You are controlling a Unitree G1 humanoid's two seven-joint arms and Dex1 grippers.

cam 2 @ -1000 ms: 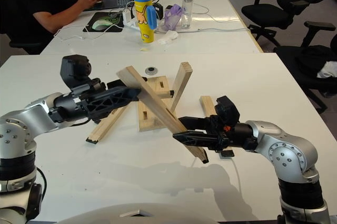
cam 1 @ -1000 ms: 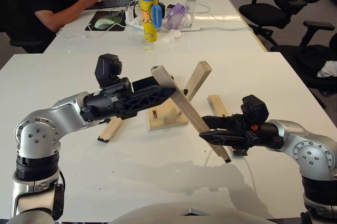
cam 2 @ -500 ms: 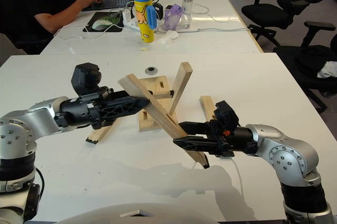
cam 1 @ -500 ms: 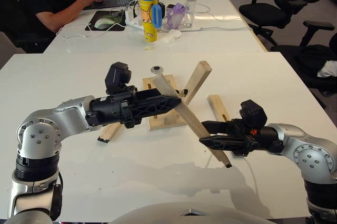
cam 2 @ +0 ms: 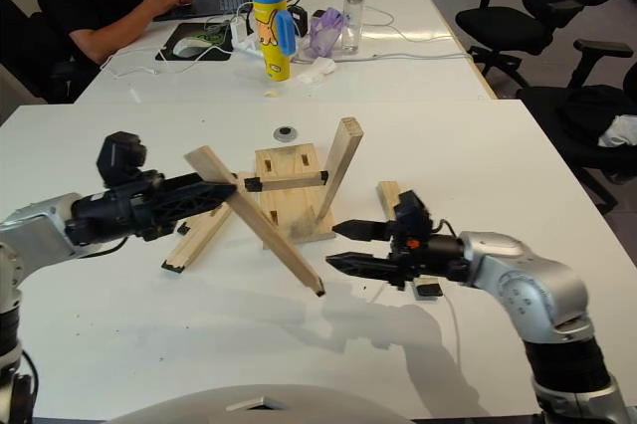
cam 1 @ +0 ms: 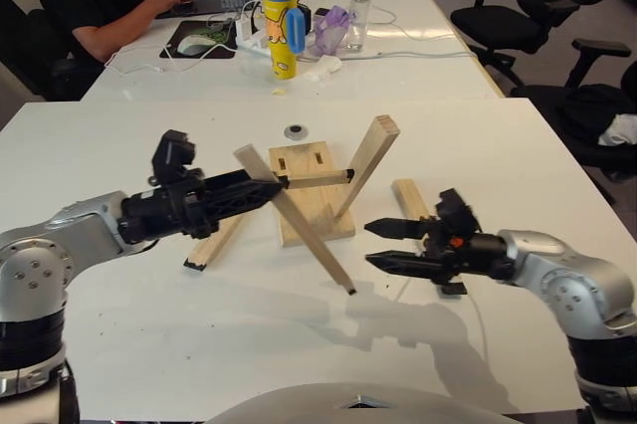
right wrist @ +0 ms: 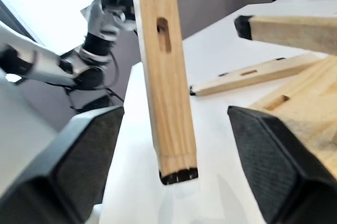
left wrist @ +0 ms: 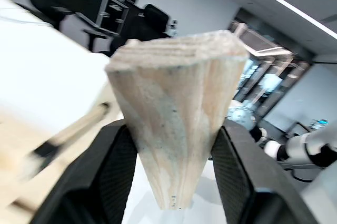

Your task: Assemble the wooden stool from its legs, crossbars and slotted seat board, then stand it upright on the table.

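Over the table just in front of the board [cam 1: 323, 210], my left gripper [cam 1: 261, 188] clamps the tilted leg [cam 1: 304, 230] near its top and my right gripper [cam 1: 367, 244] sits wide open beside its foot, having just let go there, so I'd steer it toward a slot with my left alone.

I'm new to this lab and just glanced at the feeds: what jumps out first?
A long pale wooden leg slants over the middle of the white table, clamped near its upper end by the left gripper. Its black-tipped lower end is just ahead of the right gripper, which is open. Behind, the slotted wooden seat board lies flat, a second leg tilted up at its right edge.
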